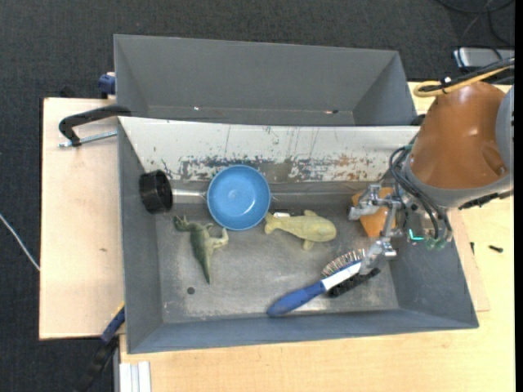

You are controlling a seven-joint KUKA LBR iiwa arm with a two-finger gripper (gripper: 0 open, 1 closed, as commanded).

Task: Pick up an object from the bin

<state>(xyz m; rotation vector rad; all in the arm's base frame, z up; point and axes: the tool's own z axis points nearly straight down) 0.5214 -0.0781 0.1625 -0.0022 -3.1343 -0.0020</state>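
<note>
Bin (136,251) contents, left to right: black cap (154,191) on its side against the back-left corner, green toy dinosaur (203,244) flat on the floor, blue bowl (238,196) against the back wall, pale yellow toy fish (301,227) mid-floor. All of them were well apart from the tool.

Blue-handled brush (321,286) lay diagonally at front right, handle toward the front wall, bristle end up and to the right. A small orange thing (369,216) sat near the right wall, partly hidden by the tool.

Gripper (382,240) was low at the right end of the bin, just above the brush's bristle end and just beside the orange thing. My read was that the brush was the likely target.

Risks:
- A grab at the bristle end is far off-centre, so the long handle would likely droop or twist out on the lift.
- Bristles give under load, so the grip could be soft and slip.
- The orange thing was close enough to be pinched along with the brush or knocked aside.
- The right wall was near, so any sideways correction could hit it.

Jaws: I couldn't tell how far open they were, or whether they were already touching the brush. Nothing was clearly held.
</note>
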